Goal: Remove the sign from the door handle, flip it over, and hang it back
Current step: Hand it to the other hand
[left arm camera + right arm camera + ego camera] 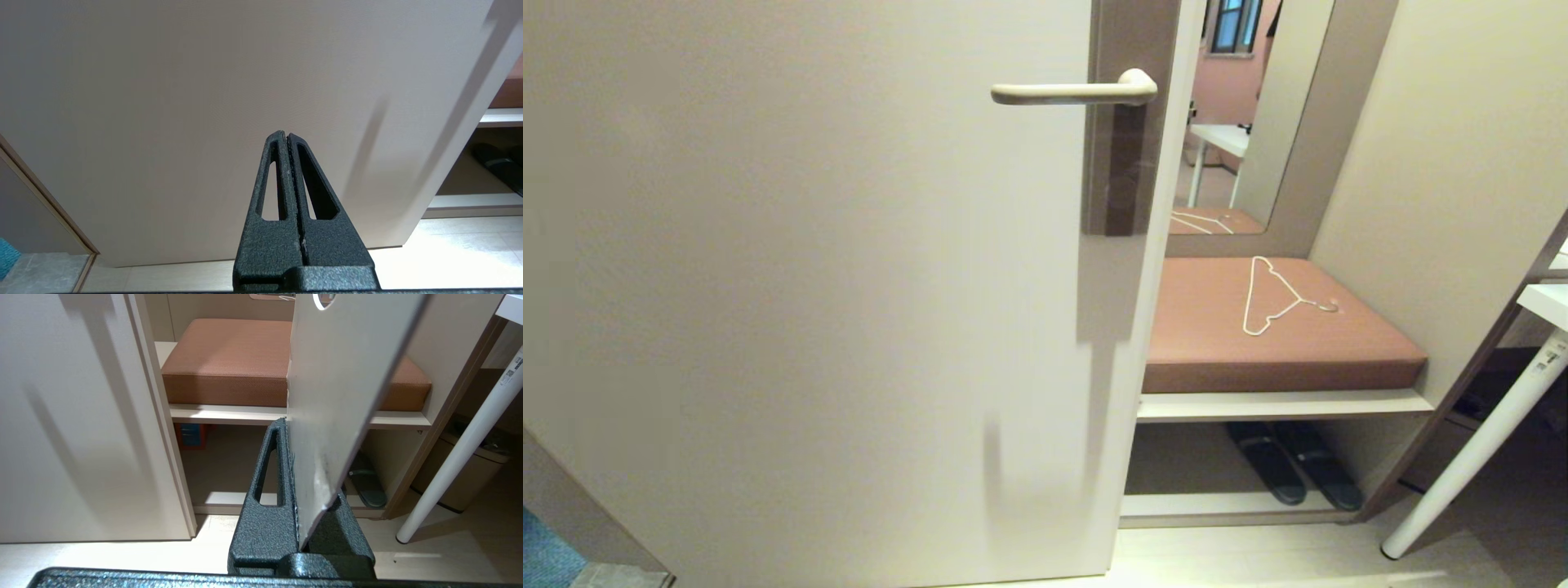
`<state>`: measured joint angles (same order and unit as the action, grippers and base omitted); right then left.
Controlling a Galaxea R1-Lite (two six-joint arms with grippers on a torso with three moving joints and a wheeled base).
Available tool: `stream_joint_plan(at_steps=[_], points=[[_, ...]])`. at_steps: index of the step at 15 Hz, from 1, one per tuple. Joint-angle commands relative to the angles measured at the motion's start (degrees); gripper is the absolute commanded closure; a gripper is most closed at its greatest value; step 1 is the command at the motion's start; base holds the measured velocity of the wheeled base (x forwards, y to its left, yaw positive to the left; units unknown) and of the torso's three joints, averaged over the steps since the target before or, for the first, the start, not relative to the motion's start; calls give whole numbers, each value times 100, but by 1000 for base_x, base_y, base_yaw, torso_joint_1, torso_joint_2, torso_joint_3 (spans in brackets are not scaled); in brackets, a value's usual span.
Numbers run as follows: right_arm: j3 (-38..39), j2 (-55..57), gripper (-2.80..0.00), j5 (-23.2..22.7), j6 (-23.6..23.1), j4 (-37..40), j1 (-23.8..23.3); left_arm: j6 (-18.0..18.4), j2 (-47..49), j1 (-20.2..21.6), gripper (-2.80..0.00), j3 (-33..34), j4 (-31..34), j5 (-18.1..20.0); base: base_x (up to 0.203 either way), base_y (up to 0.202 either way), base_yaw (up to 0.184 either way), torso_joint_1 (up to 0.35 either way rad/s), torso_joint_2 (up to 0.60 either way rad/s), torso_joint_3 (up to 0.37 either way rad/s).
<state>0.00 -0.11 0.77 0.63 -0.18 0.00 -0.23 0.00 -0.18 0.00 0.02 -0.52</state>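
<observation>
With the left gripper (pixel 288 136) clenched empty, the sign (pixel 343 375) is being clamped in the right gripper (pixel 292 428) jaws; its hole is to be aligned over the bare door handle (pixel 1074 91).

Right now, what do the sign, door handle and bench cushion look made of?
Sign: thin stiff card or plastic sheet, matte white; flat, with a scuffed edge. Door handle: cream lever, smooth satin finish, probably coated metal or plastic. Bench cushion: brown padded cushion, cover finely textured, woven fabric or faux leather.
</observation>
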Motion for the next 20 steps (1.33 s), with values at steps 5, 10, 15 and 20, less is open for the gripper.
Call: stream_joint_plan(at_steps=[5, 10, 15, 20], points=[[0, 11, 0, 2, -1, -8, 0, 15, 0, 1, 0, 0, -2, 0, 0, 0, 0, 0, 0, 0], [0, 11, 0, -6, -1, -8, 9, -5, 0, 1, 0, 0, -2, -3, 0, 0, 0, 0, 0, 0], [0, 11, 0, 0, -1, 0, 8, -21, 0, 1, 0, 0, -2, -9, 0, 0, 0, 0, 0, 0], [0, 11, 0, 2, -1, -8, 0, -21, 0, 1, 0, 0, -2, -9, 0, 0, 0, 0, 0, 0]])
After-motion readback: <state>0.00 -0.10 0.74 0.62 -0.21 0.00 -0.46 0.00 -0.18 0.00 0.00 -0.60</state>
